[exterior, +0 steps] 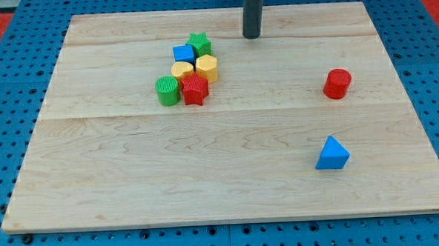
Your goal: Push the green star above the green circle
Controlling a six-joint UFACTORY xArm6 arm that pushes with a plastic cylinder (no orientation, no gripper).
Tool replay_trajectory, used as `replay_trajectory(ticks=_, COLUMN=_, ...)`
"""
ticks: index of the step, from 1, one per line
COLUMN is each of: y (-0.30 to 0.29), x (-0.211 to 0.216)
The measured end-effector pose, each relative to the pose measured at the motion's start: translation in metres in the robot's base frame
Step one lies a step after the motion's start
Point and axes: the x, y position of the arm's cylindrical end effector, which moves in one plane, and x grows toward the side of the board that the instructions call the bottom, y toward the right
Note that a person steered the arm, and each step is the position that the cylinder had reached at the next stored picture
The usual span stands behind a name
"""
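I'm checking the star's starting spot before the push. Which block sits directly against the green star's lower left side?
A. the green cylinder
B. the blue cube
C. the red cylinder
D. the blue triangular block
B: the blue cube touches the green star-shaped block at the cluster's top; my tip stands apart to the view's right.

red cylinder (337, 83); blue triangle (331, 154); wooden board (207, 175)

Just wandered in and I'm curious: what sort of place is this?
Probably a robot test bench, not a home or shop: a bare wooden board on blue perforated matting, small coloured blocks like the green star, and a dark rod whose tip pushes them.
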Motion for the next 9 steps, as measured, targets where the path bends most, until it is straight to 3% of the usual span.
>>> replay_trajectory(ticks=2, y=-0.125, x=-0.038)
replay_trajectory(ticks=3, y=-0.044, x=-0.030)
replay_trajectory(ticks=4, y=0.041, x=0.030)
replay_trajectory(ticks=5, y=-0.017, x=0.049)
replay_trajectory(ticks=6, y=-0.060, x=0.015)
replay_trajectory(ticks=7, y=-0.059, x=-0.004)
replay_trajectory(ticks=8, y=-0.125, x=-0.039)
replay_trajectory(ticks=9, y=-0.172, x=-0.047)
